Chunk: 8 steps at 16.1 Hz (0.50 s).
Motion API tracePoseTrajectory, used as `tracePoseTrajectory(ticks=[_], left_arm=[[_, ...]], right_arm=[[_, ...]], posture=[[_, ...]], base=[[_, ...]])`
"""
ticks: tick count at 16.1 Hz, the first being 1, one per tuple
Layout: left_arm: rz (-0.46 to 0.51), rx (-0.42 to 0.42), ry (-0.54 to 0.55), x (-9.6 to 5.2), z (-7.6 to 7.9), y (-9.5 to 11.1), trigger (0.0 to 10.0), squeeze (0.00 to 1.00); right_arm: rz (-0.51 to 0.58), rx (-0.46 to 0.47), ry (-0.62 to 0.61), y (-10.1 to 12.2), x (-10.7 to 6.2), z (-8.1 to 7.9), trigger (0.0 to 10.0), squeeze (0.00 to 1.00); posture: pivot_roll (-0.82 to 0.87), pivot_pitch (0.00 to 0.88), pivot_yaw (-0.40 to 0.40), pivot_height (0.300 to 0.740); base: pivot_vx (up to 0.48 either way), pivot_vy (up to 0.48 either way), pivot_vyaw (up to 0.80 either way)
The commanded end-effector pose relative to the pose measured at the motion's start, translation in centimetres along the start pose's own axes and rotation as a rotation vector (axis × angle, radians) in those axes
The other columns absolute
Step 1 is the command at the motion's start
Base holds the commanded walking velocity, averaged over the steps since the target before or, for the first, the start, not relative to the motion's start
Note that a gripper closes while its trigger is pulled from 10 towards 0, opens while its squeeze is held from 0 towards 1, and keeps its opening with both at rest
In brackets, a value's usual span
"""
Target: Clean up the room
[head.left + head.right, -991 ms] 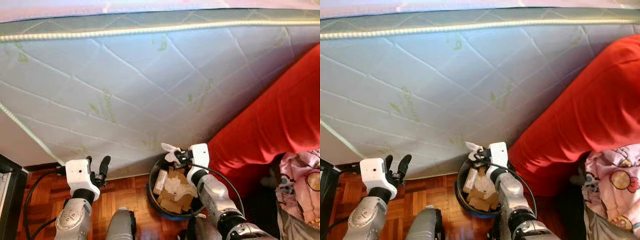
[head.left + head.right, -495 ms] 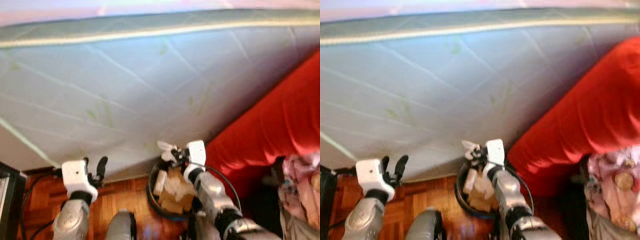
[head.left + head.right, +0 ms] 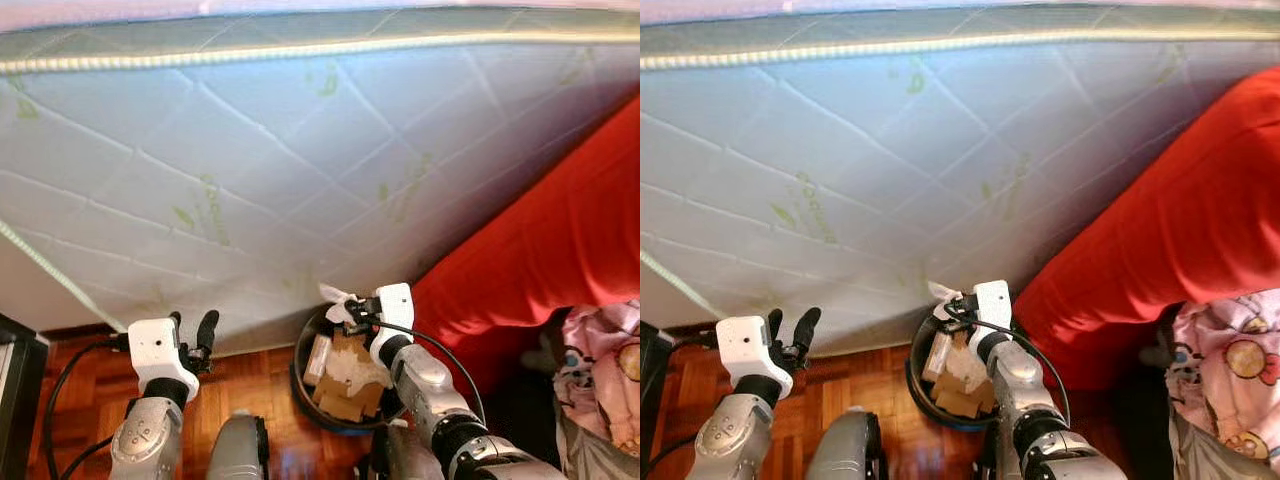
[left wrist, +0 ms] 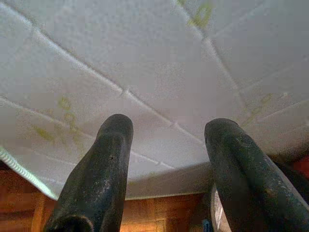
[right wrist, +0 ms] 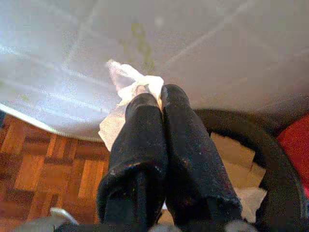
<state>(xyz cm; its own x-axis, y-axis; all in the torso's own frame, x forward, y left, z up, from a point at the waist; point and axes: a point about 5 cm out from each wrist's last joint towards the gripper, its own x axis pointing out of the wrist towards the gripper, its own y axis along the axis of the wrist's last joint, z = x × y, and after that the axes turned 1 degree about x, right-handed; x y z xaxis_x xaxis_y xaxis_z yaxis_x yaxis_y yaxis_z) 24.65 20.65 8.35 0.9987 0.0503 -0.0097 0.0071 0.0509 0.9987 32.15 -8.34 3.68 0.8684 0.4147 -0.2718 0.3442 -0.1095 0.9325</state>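
Above the bin (image 3: 300,365), the right end effector (image 3: 345,305) pinches, seemingly, a tissue (image 5: 126,84); mattress (image 3: 300,160) looms close.

A pale blue-white quilted mattress (image 3: 280,170) with small green leaf prints and a cream piped edge. A bright red blanket (image 3: 545,270) beside it. A black bin (image 3: 305,385) holds tan cardboard (image 3: 345,385). White crumpled tissue (image 5: 128,89) — pinched in black fingers (image 5: 145,145). Reddish-brown parquet floor (image 3: 85,395). Pink cartoon-print fabric (image 3: 605,370).
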Motion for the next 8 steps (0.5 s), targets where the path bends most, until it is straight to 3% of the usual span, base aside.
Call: tracePoseTrajectory(ticks=[1, 6, 8], left_arm=[[-0.015, -0.006, 0.009, -0.30, -0.07, -0.24, 10.0, 0.00], [0.011, -0.014, 0.000, -0.15, 0.74, 0.59, 10.0, 0.00], [0.013, -0.017, 0.005, -0.34, 0.81, 0.66, 10.0, 0.00]], right_arm=[[-0.049, 0.001, -0.014, -0.79, -0.21, 0.26, 10.0, 0.00], [-0.092, 0.001, -0.056, -0.65, 0.01, 0.65, 10.0, 0.00], [-0.102, 0.052, -0.095, -0.82, -0.07, 1.00, 10.0, 0.00]], posture=[[0.18, 0.277, -0.074, 0.642], [0.18, 0.316, -0.085, 0.642], [0.18, 0.333, -0.084, 0.642]], base=[[0.000, 0.000, 0.00], [0.000, 0.000, 0.00], [0.000, 0.000, 0.00]])
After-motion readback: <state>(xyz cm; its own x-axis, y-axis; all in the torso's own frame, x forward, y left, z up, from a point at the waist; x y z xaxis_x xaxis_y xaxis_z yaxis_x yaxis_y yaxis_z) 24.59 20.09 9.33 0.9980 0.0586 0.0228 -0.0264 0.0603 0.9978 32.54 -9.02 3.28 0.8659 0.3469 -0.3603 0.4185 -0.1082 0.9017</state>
